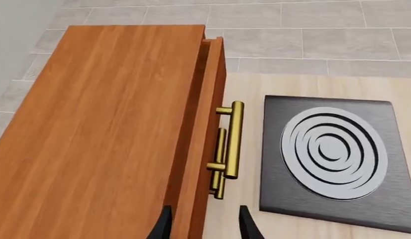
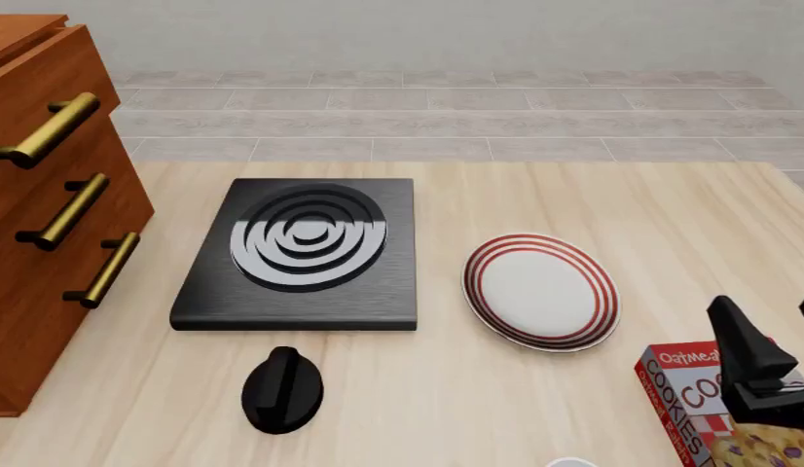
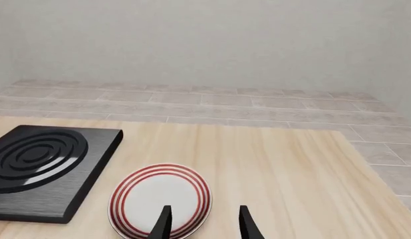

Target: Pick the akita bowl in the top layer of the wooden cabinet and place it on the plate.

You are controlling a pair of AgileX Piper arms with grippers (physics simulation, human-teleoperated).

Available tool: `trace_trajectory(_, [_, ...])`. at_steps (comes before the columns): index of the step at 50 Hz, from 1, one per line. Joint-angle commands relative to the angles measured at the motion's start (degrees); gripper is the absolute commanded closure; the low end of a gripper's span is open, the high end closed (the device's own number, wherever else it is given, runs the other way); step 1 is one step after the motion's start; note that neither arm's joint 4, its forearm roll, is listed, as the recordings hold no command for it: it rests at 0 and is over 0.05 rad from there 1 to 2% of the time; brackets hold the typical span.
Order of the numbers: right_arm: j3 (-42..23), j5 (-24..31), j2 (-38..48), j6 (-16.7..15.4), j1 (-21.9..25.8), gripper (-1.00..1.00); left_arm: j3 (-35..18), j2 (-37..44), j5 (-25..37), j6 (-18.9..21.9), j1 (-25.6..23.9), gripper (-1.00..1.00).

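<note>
The wooden cabinet [image 2: 39, 224] stands at the table's left edge, and its flat top [image 1: 106, 134] fills much of the left wrist view. The top layer [image 1: 215, 74] has its front just proud of the cabinet top, with only a thin slit between them and no inside showing. Its brass handle [image 1: 234, 139] [image 2: 45, 131] lies just ahead of my left gripper [image 1: 205, 226], which hovers open over the drawer's front edge, holding nothing. The akita bowl is hidden. The plate [image 2: 541, 290] [image 3: 159, 199] lies right of centre. My right gripper [image 2: 779, 326] [image 3: 205, 224] is open near the table's front right, apart from the plate.
A black square stove [image 2: 305, 253] [image 1: 335, 159] [image 3: 40, 169] with white rings sits between cabinet and plate. A black knob-shaped object [image 2: 282, 389] lies in front of it. A cookie box [image 2: 701, 404] stands under my right gripper. Two lower drawers [image 2: 64, 248] sit beneath the top one.
</note>
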Motion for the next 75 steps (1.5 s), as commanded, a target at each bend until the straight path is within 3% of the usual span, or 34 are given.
trace_trajectory(1, [0.0, -1.2, 1.4, -0.2, 0.2, -1.00, 3.0, 0.6, -2.4, 0.0, 1.2, -1.00])
trace_trajectory(55, [0.0, -1.0, 1.5, -0.8, 0.5, -1.00, 14.6, 1.4, -9.7, -1.1, 4.1, -1.00])
trace_trajectory(75, [0.0, -1.4, 1.9, -0.7, 0.5, -1.00, 15.9, 0.7, -8.3, -5.2, -1.1, -1.00])
